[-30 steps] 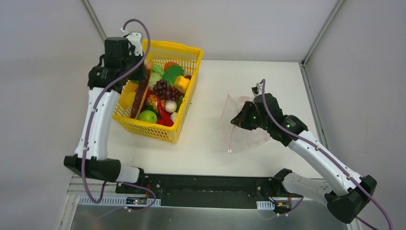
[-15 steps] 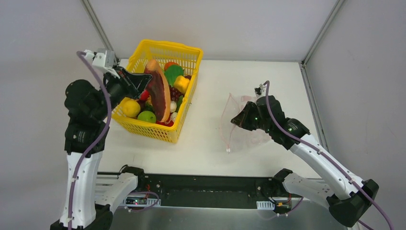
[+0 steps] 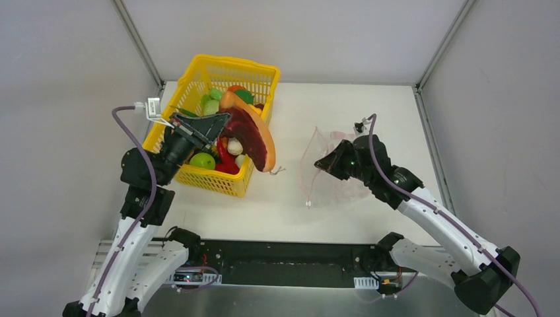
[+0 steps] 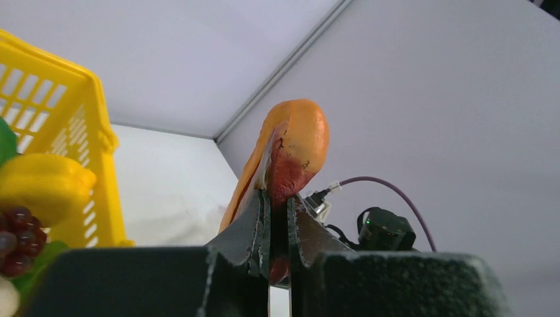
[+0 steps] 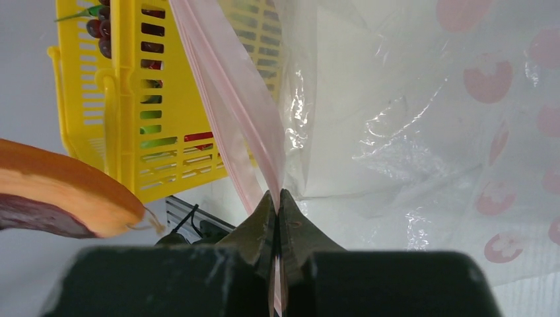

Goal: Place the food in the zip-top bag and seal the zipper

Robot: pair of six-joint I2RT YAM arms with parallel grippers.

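Observation:
A long orange-rimmed, dark red food slice (image 3: pixel 254 135) hangs above the right edge of the yellow basket (image 3: pixel 198 79), with my left gripper (image 3: pixel 223 125) shut on its end. From the left wrist the slice (image 4: pixel 290 145) rises out of the closed gripper (image 4: pixel 277 211). More food stays in the basket: a green apple (image 3: pixel 203 160), a red pepper (image 3: pixel 224 162), grapes (image 4: pixel 16 238), a lemon (image 4: pixel 43 188). The clear zip-top bag (image 3: pixel 337 188) lies right of centre. My right gripper (image 3: pixel 323 163) is shut on its pink zipper (image 5: pixel 231 112), holding the upper edge of the mouth up.
The basket (image 5: pixel 125 99) stands at the table's back left, its right wall facing the bag (image 5: pixel 409 132). Bare white tabletop (image 3: pixel 284 191) separates basket and bag. Grey enclosure walls stand close on the left, back and right. A black rail runs along the near edge.
My left arm has swung up and right, lifting the slice out of the basket and tipping it toward the bag. My right gripper, still shut on the zipper, has barely moved.

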